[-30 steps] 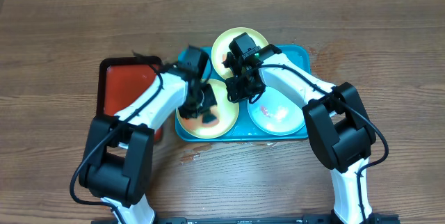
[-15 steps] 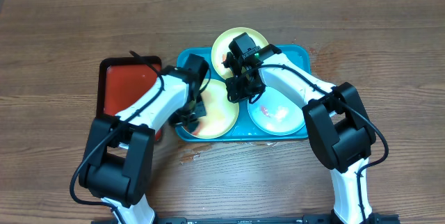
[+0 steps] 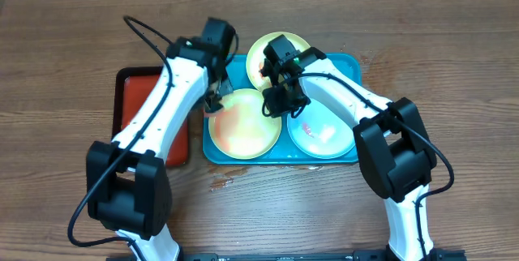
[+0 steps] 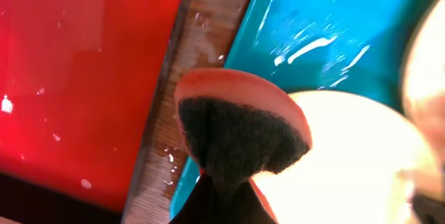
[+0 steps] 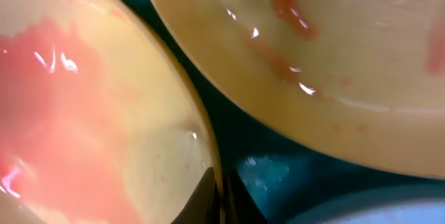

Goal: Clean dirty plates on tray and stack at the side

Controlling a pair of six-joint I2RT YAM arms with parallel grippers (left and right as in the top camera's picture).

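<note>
The blue tray (image 3: 350,66) holds three plates. The front yellow-green plate (image 3: 243,127) carries a pink-orange smear. The back yellow-green plate (image 3: 280,49) has red smears, and the light blue plate (image 3: 323,135) sits at the right. My right gripper (image 3: 274,103) is shut on the front plate's right rim; in the right wrist view its fingers (image 5: 222,200) pinch that rim (image 5: 201,133). My left gripper (image 3: 215,99) is shut on a sponge (image 4: 240,130) with a dark scrub face. It hovers at the front plate's far-left edge, over the tray's left rim.
A red tray (image 3: 150,111) with a dark rim lies left of the blue tray, a strip of wet wood (image 4: 184,92) between them. Water drops lie on the table (image 3: 223,181) in front of the blue tray.
My left gripper has moved with the sponge from over the front plate's left part back and up to the plate's far-left edge. The right gripper has stayed on the rim.
</note>
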